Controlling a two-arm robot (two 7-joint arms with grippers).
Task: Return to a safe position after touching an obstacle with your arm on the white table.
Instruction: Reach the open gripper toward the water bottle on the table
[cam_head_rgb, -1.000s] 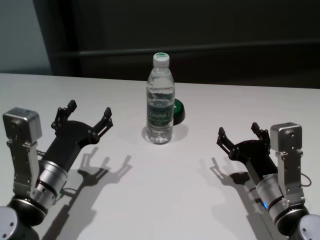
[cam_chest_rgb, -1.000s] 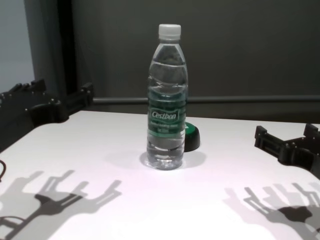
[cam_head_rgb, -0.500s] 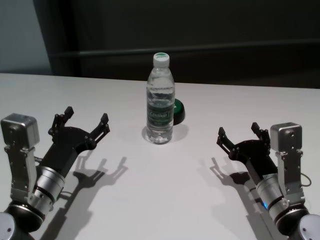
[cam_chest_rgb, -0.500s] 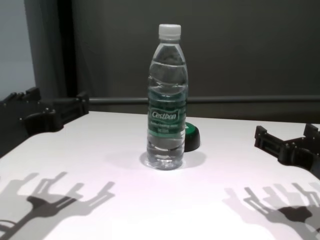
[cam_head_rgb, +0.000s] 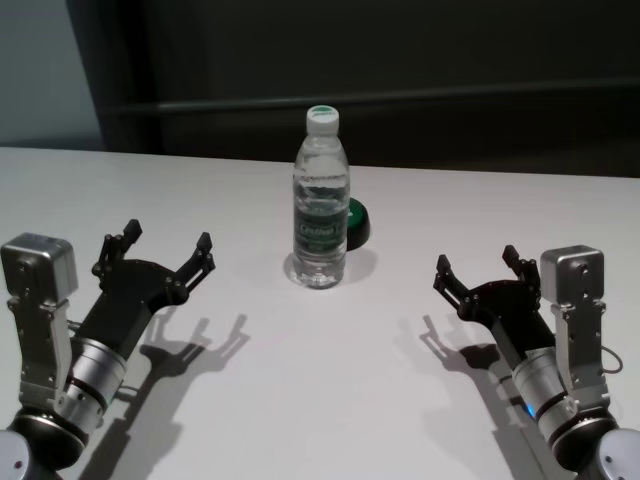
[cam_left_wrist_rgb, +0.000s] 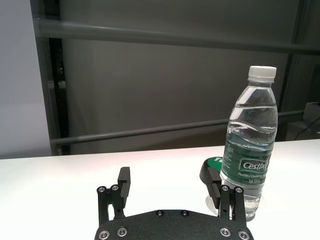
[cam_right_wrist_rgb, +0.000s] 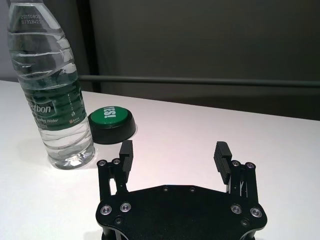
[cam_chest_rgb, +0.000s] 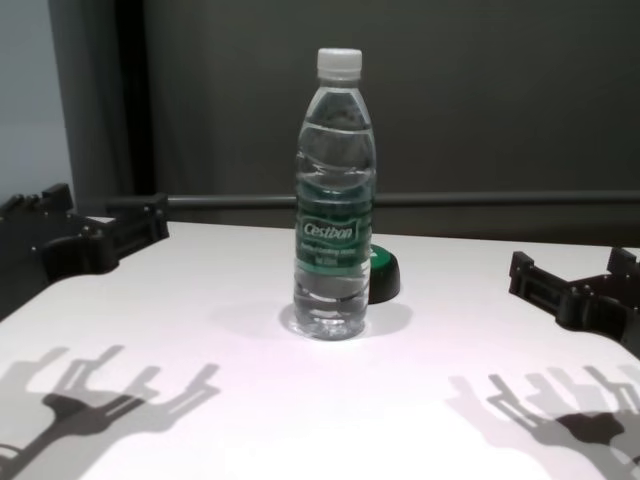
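Observation:
The obstacle, a clear water bottle (cam_head_rgb: 321, 200) with a white cap and green "Cestbon" label, stands upright mid-table; it also shows in the chest view (cam_chest_rgb: 335, 200), left wrist view (cam_left_wrist_rgb: 249, 145) and right wrist view (cam_right_wrist_rgb: 52, 90). My left gripper (cam_head_rgb: 167, 246) is open and empty, hovering above the white table (cam_head_rgb: 320, 380) to the bottle's left, apart from it; it shows in the chest view (cam_chest_rgb: 95, 215) and left wrist view (cam_left_wrist_rgb: 170, 187). My right gripper (cam_head_rgb: 477, 267) is open and empty at the right, parked; it shows in the chest view (cam_chest_rgb: 570, 275) and right wrist view (cam_right_wrist_rgb: 174, 155).
A low black round button with a green top (cam_head_rgb: 356, 222) sits just behind and to the right of the bottle, also in the right wrist view (cam_right_wrist_rgb: 111, 122) and chest view (cam_chest_rgb: 383, 275). A dark wall with a rail runs behind the table's far edge.
My left gripper has drawn back toward my body and lower, farther from the bottle. The bottle and the right arm have not moved.

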